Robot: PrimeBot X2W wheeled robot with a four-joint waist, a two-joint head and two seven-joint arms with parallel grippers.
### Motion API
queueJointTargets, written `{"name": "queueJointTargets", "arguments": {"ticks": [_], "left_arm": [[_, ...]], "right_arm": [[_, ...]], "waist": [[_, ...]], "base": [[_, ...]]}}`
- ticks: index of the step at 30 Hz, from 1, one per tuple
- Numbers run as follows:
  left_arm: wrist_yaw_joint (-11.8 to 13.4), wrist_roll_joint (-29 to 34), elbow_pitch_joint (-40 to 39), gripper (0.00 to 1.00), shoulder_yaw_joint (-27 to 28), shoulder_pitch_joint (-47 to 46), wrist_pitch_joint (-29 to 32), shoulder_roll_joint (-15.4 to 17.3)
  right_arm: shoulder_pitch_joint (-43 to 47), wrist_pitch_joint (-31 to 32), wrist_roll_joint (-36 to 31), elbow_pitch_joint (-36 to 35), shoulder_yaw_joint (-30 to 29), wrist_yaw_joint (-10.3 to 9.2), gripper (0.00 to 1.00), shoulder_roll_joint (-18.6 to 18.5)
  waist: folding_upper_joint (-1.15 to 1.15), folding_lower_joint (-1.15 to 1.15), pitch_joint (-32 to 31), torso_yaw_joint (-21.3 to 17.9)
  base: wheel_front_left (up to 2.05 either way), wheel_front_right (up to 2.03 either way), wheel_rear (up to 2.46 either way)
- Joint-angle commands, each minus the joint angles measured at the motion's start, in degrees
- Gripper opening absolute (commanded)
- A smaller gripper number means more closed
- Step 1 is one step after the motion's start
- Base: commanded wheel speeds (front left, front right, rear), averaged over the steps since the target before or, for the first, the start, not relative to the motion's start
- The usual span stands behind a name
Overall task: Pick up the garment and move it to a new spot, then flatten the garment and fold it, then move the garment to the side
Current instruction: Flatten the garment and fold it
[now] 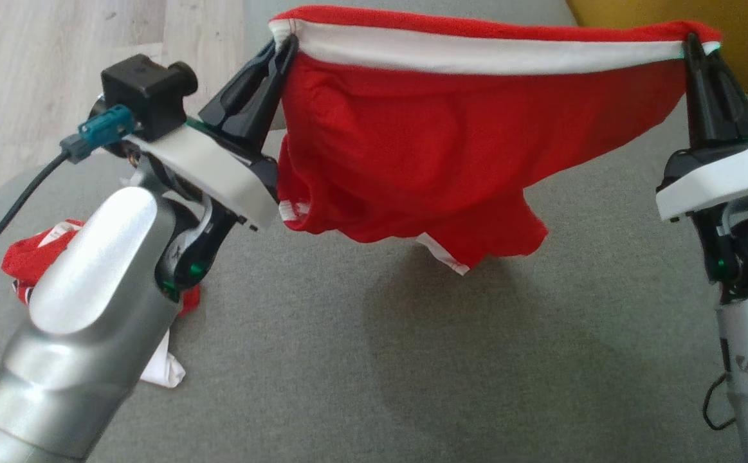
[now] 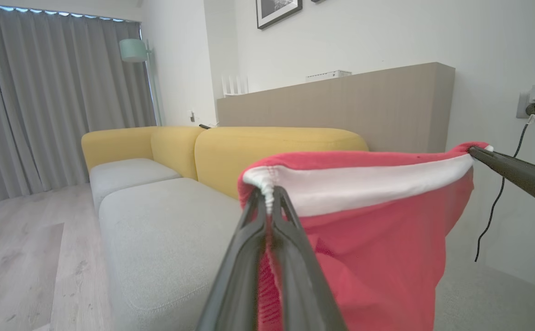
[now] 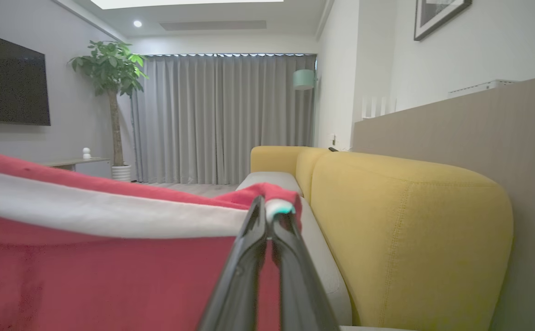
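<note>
- The red garment hangs clear above the grey sofa seat, with its white-banded edge stretched taut and the rest drooping.
- My left tool is pinched tight on one end of that band, and my right tool on the other.
- I judge this to be the carrying step. Next I should lower it evenly onto open seat, away from the red-and-white heap near the seat's left edge.

Yellow-backed grey sofa, grey curtains, pale wood floor
</note>
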Motion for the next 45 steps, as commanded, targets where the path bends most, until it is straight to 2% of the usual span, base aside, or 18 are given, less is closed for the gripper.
{"name": "queueJointTargets", "arguments": {"ticks": [1, 8, 10, 14, 18, 20, 24, 28, 34, 40, 45], "left_arm": [[0.6, -0.3, -2.4, 0.0, 3.0, -2.7, 0.6, 2.7], [1.1, -1.6, -2.4, 0.0, 4.3, -5.7, 3.2, 3.5], [0.6, -1.1, -0.6, 0.0, 4.5, -8.7, 3.9, 3.8], [-0.4, 0.3, 6.1, 0.0, 5.5, -17.5, 3.2, 3.2], [-1.1, 3.1, 14.5, 0.0, 6.6, -28.2, -1.2, 1.6], [-1.3, 4.5, 18.2, 0.0, 7.1, -33.2, -4.7, 0.6], [-2.1, 5.6, 24.4, 0.0, 7.3, -39.3, -11.5, -2.4], [-3.1, 4.7, 29.0, 0.0, 5.0, -38.9, -15.6, -5.4], [-3.5, 2.3, 31.6, 0.0, -1.7, -29.9, -19.0, -7.5], [-3.5, -0.2, 30.0, 0.0, -9.8, -18.0, -20.6, -5.9], [-3.5, -1.8, 27.5, 0.0, -16.5, -8.5, -20.9, -4.2]], "right_arm": [[-1.5, 0.7, 0.4, -2.8, 0.7, 0.39, 0.0, -0.6], [-5.9, 4.3, 1.7, -2.0, 2.3, 0.39, 0.0, -1.6], [-10.1, 4.4, 1.2, 0.3, 4.1, 0.39, 0.0, -2.6], [-22.7, 3.4, 2.4, 9.3, 6.2, 0.39, 0.0, -1.9], [-37.1, -3.1, -1.1, 19.9, 8.1, 0.39, 0.0, -0.9], [-43.2, -7.6, -3.1, 25.2, 7.0, 0.39, 0.0, 0.4], [-50.3, -15.2, -8.8, 33.9, 5.3, 0.39, 0.0, 2.0], [-49.9, -17.3, -12.1, 40.6, 5.2, 0.39, 0.0, 2.9], [-42.3, -17.7, -12.4, 49.6, 10.3, 0.39, 0.0, 1.4], [-34.4, -15.8, -5.6, 55.8, 19.0, 0.39, 0.0, -0.4], [-27.5, -10.7, 4.5, 54.1, 26.7, 0.39, 0.0, -4.0]], "waist": [[0.0, 0.0, 0.7, -0.1], [0.0, 0.0, 6.8, -1.2], [0.0, 0.0, 9.7, -1.8], [0.0, 0.0, 15.6, -3.1], [0.0, 0.0, 19.3, -4.1], [0.0, 0.0, 20.4, -4.5], [0.0, 0.0, 21.4, -4.3], [0.0, 0.0, 21.9, -3.7], [0.0, 0.0, 21.9, -2.7], [0.0, 0.0, 19.8, -1.9], [0.0, 0.0, 16.7, -1.0]], "base": [[0.0, 0.0, 0.0], [0.0, 0.0, 0.0], [0.0, 0.0, 0.0], [0.0, 0.0, 0.0], [0.0, 0.0, 0.0], [0.0, 0.0, 0.0], [0.0, 0.0, 0.0], [0.0, 0.0, 0.0], [0.0, 0.0, 0.0], [0.0, 0.0, 0.0], [0.0, 0.0, 0.0]]}}
